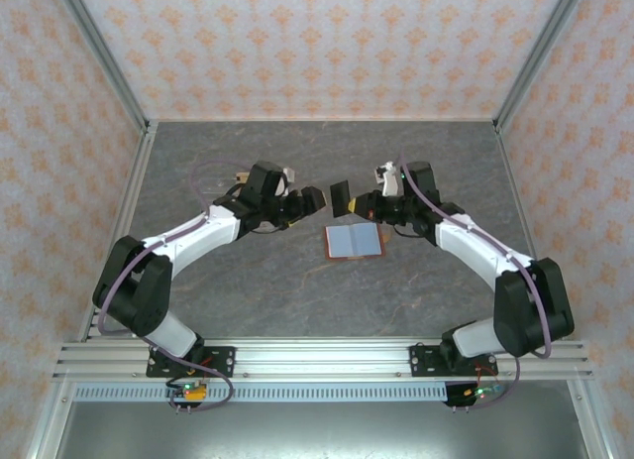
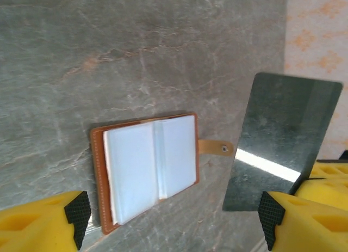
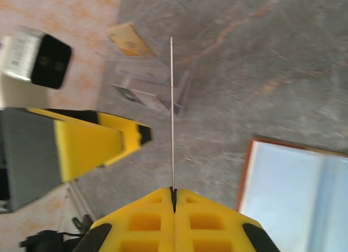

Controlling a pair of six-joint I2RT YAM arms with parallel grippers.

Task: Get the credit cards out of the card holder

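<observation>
The card holder (image 1: 355, 242) lies open on the table, its blue-grey pockets facing up inside a red-brown edge, strap (image 2: 215, 147) unsnapped. It also appears in both wrist views (image 2: 147, 170) (image 3: 296, 192). My right gripper (image 1: 361, 204) (image 3: 174, 195) is shut on a greyish credit card (image 1: 341, 197), held upright above the table just left of the holder's far side. That card shows as a dark glossy rectangle (image 2: 283, 143) and edge-on as a thin line (image 3: 172, 110). My left gripper (image 1: 313, 199) (image 2: 174, 219) stands open, facing the card, nothing between its fingers.
A clear plastic stand (image 3: 149, 83) with a tan-gold card (image 3: 129, 40) in it sits on the table behind the left arm (image 1: 238, 177). Patterned walls enclose the table on three sides. The left gripper's finger (image 3: 92, 143) is close beside the held card.
</observation>
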